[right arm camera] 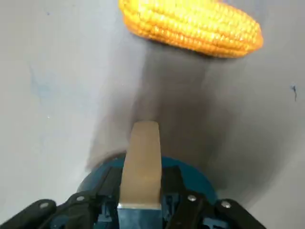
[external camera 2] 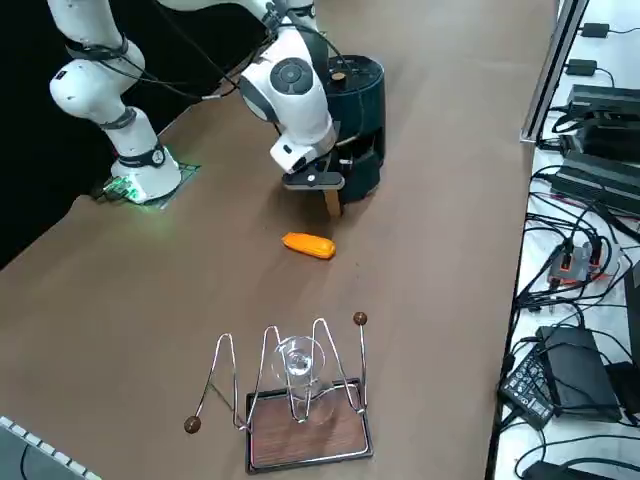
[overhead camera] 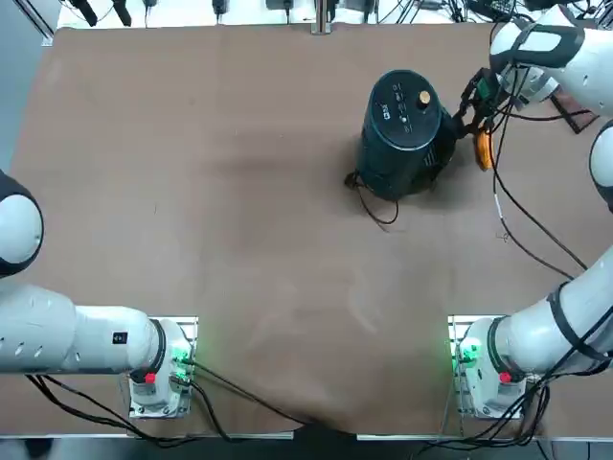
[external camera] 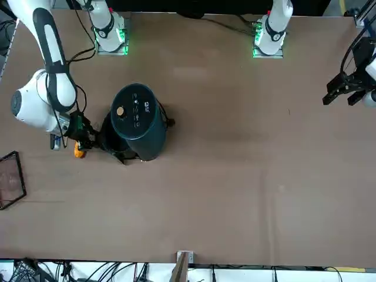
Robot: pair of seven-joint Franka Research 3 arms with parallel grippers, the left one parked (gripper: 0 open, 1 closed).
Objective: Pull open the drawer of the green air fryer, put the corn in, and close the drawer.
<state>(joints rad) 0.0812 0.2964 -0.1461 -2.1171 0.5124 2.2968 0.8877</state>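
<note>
Claw-wise, right gripper (external camera 2: 332, 203) sits low at the drawer (external camera 2: 368, 170) of the fryer (external camera 2: 358, 95); it's clamped on the handle. Corn (external camera 2: 308, 245) lies flat on the table (external camera 2: 450, 220) just past it, on the side away from the fryer, long axis crosswise to the pull direction.

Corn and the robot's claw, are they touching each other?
Apart. In the right side view, the corn lies alone on the table, with bare tabletop between it and the right gripper by the green air fryer.
</note>
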